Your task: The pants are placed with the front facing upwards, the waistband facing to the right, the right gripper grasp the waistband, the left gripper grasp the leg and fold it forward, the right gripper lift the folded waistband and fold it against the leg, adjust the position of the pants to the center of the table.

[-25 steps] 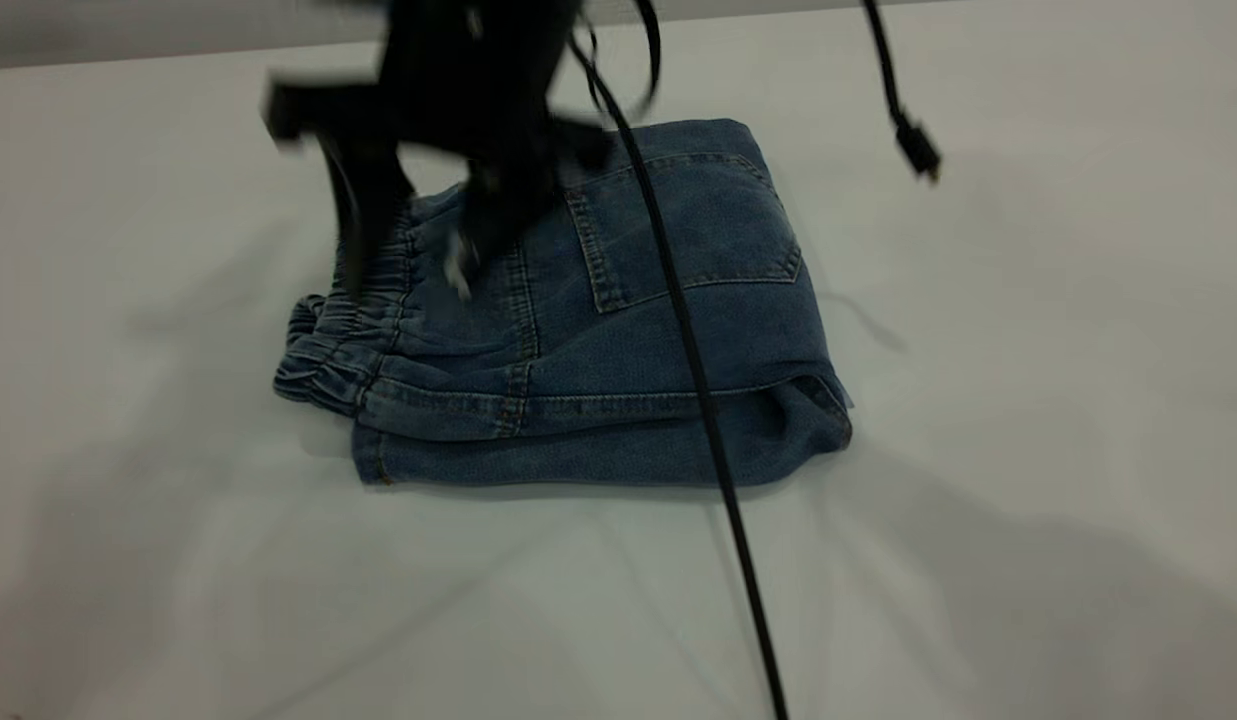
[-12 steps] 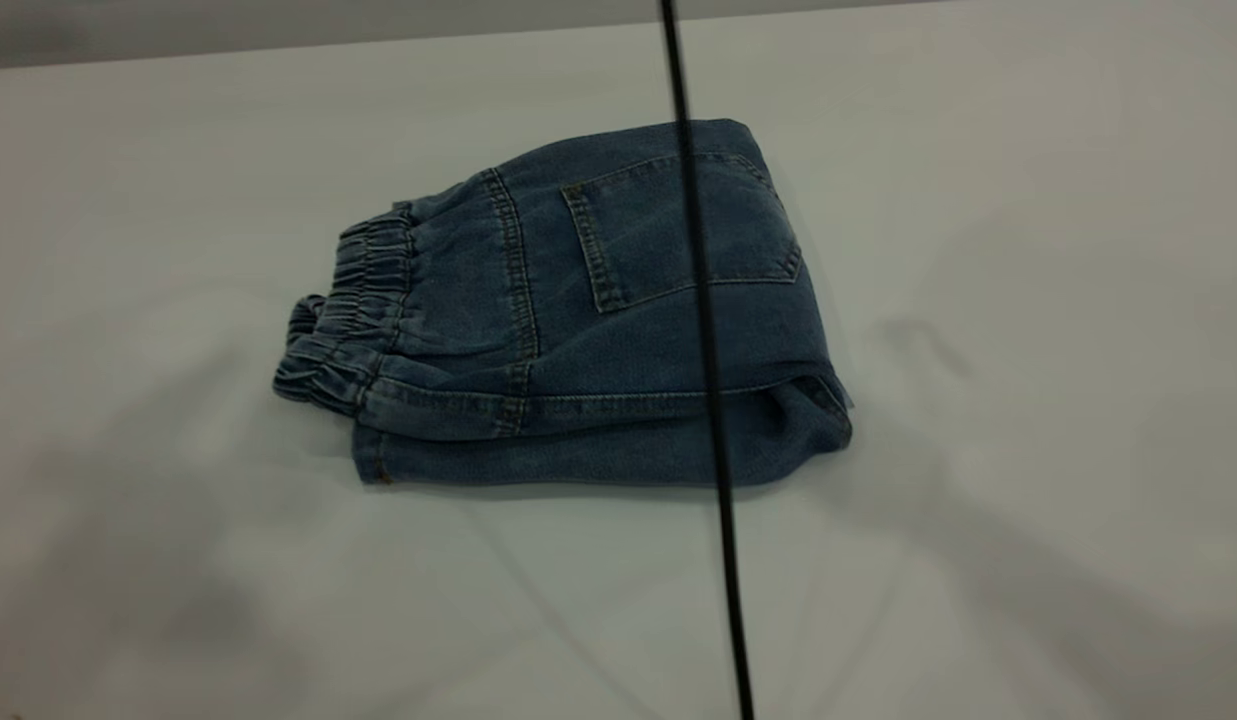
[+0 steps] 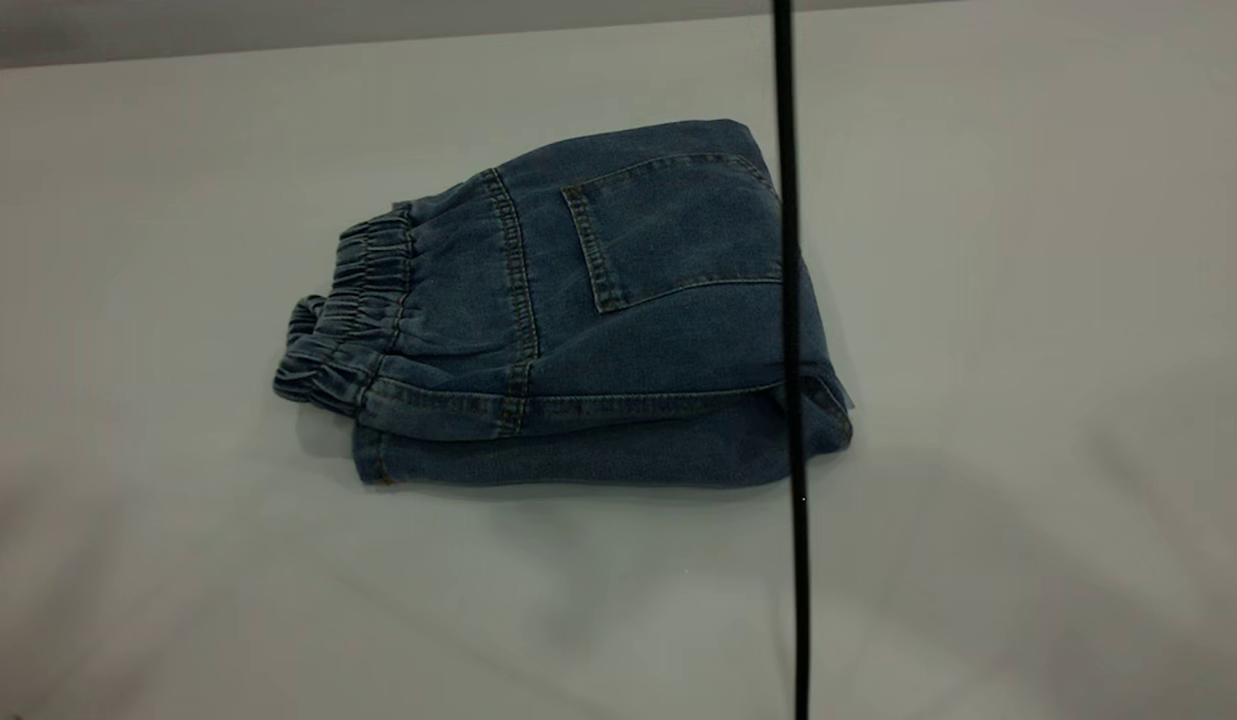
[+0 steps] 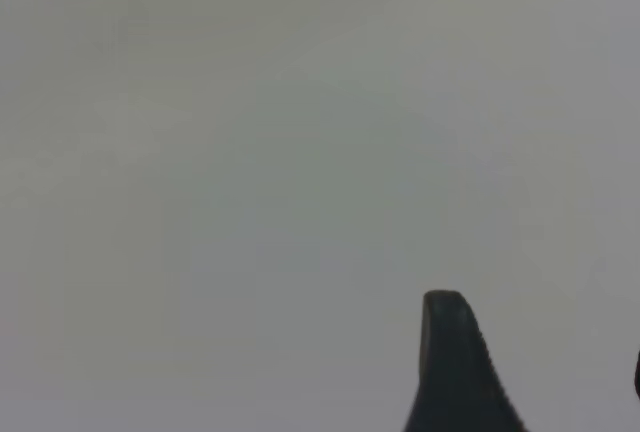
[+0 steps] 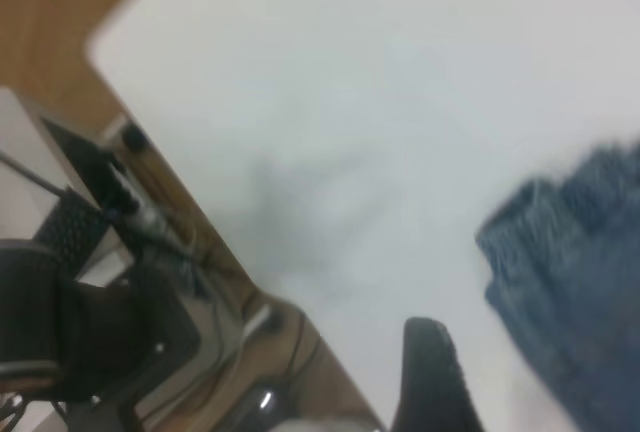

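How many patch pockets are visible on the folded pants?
1. The patch pocket lies on the top layer of the folded pants, toward the end away from the waistband. Another pocket may be hidden in the fold underneath.

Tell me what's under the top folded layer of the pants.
Under the pocket-side top layer of the pants, a second denim layer shows along the near edge, resting on the table. The gathered waistband sticks out at the left. Anything deeper inside is covered.

The big white table (image 3: 178, 560) has the folded blue pants (image 3: 618, 330) lying flat on it.
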`<state>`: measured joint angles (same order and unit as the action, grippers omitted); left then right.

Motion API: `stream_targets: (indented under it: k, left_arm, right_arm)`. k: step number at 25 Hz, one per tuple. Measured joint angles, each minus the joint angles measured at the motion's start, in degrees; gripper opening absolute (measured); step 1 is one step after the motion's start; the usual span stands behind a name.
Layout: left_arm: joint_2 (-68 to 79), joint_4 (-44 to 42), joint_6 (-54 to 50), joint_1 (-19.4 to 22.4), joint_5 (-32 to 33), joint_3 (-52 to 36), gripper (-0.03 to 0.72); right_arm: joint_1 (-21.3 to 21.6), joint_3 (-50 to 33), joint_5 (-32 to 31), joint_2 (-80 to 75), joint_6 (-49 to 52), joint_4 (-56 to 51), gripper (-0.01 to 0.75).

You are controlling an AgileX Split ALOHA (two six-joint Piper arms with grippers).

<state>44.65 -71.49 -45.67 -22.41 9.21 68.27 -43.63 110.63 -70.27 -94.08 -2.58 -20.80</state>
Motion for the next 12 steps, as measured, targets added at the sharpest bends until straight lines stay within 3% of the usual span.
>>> stream_targets:
  k: [6,12]
  left_arm:
    - [-6.98,4.00,1.36,0.00,6.10,-4.99,0.381]
    - [-13.76,18.63,9.06,0.00,10.90,-11.80,0.354]
  right_arm:
    - [0.06,0.00,-0.06,13.15,-0.14,6.95,0.384]
    - [0.06,-5.59,0.07,25.47,-1.21,10.03,0.384]
